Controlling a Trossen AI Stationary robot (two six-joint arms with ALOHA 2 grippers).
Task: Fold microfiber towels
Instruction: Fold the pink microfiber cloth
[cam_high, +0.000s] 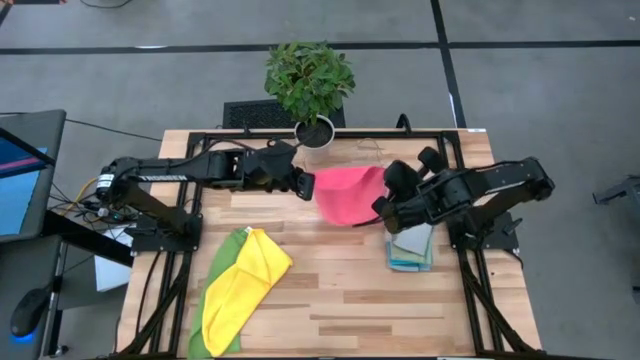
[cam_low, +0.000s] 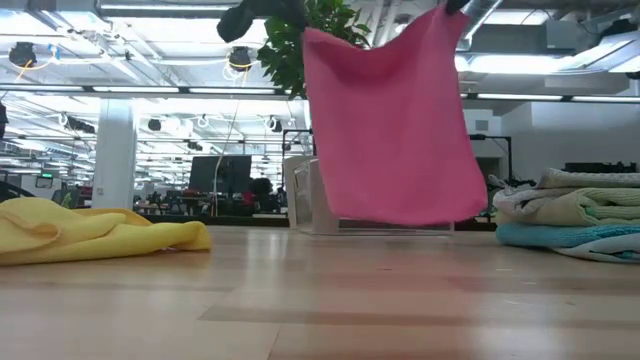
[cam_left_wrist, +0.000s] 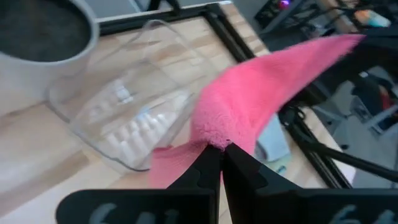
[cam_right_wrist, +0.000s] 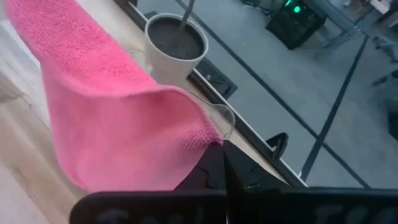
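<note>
The left gripper (cam_high: 305, 184), just left of centre in the high view, has its fingers (cam_left_wrist: 214, 168) clenched on one top corner of the pink towel (cam_high: 350, 193). The right gripper (cam_high: 383, 207), right of centre, is pinched shut on the opposite corner, its fingers (cam_right_wrist: 217, 165) biting the hem in the right wrist view. Between them the pink towel hangs as a sheet. In the low view it fills the upper middle of the frame, its lower edge clear of the desk (cam_low: 320, 310) with a gap showing beneath.

The step in hand looks like the spread before a fold. To do it well, both corners should be kept level and the top edge taut, since the towel sags a little between the grips. Lowering should let the free bottom edge touch the desk first, then drag so the cloth lays flat without bunching. The open wood at the centre of the high view suits the landing.

Further out, a stack of folded towels (cam_high: 411, 248) in light grey and teal sits at right, just below the right gripper, and should be kept clear of the swing. The yellow towel (cam_high: 242, 285) lies crumpled over the green towel (cam_high: 217, 275) at lower left, both unfolded. A potted plant (cam_high: 309, 82) and a clear plastic tray (cam_left_wrist: 134, 112) stand at the upper edge, behind the hanging cloth.
</note>
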